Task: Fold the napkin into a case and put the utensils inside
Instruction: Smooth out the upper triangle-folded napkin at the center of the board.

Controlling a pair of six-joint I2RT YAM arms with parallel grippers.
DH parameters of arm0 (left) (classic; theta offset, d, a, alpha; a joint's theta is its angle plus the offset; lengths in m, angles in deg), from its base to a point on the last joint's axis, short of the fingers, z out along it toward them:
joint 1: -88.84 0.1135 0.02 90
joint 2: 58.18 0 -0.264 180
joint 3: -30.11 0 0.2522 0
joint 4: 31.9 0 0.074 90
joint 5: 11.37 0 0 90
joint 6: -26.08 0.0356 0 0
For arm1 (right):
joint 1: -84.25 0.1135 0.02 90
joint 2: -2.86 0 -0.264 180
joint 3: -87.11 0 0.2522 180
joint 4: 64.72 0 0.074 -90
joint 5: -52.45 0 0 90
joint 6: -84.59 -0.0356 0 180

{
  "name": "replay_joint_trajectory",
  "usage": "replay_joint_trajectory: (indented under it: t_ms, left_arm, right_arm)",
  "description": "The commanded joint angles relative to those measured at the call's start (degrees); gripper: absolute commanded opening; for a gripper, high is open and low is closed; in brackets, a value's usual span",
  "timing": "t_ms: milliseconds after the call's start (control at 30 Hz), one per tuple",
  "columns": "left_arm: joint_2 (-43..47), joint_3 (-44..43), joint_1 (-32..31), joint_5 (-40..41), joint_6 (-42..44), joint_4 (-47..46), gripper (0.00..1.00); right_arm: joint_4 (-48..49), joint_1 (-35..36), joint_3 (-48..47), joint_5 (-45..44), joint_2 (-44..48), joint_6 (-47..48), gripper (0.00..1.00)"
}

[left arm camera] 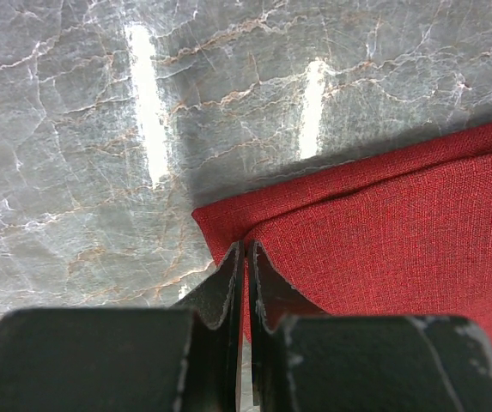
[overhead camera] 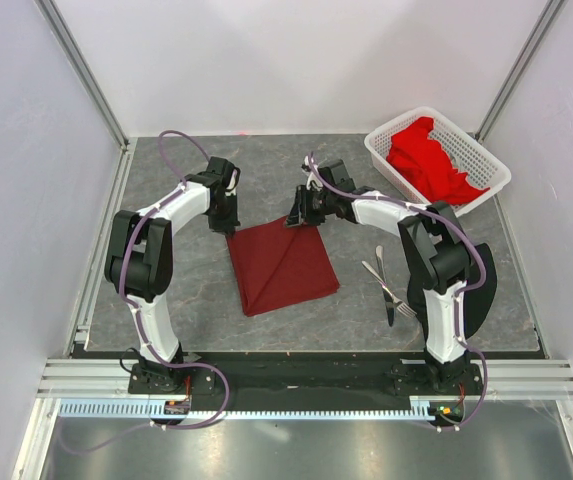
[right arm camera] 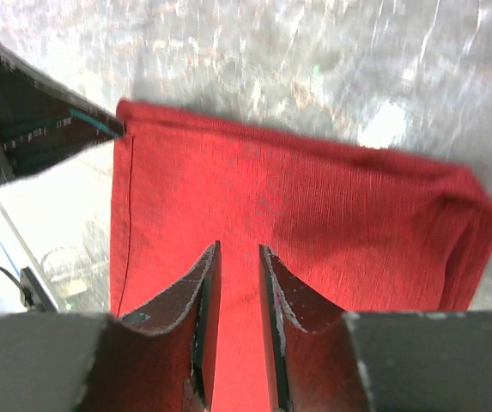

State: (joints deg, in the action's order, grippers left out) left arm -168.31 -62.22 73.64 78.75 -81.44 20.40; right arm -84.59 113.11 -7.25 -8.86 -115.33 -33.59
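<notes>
Now the left gripper is pinched tight on the napkin corner; the right gripper hangs slightly open over the cloth.

A robotics lab test cell: white panel walls on aluminium framing enclose a marble-patterned table, two arms bolted at six o'clock.

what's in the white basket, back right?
Bunched bright red cloth fills most of the white lattice basket. Anything under it is covered; can't tell whether it's one piece or several.
</notes>
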Motion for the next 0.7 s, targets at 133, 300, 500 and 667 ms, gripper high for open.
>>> replay_joint_trajectory:
  t_ms: [133, 300, 500, 667]
  left_arm:
    - [-0.26, -2.65, -0.09, 1.73, 0.82, 0.04, 0.07]
    - [-0.62, -2.91, 0.0, 1.29, 0.47, 0.21, 0.08]
    - [7.17, -2.48, -1.32, 6.89, -2.87, 2.76, 0.35]
    - [16.68, 3.66, -8.78, 9.29, -7.61, 3.64, 0.43]
  right_arm:
    - [1.81, -0.91, -5.89, 0.23, -4.94, -0.03, 0.3]
    - [1.89, -1.88, -5.89, 0.4, -6.35, 0.32, 0.29]
    - [2.33, -1.79, -5.54, 0.84, -6.35, 0.41, 0.28]
    - [2.94, -1.79, -5.19, 1.19, -5.82, -0.11, 0.28]
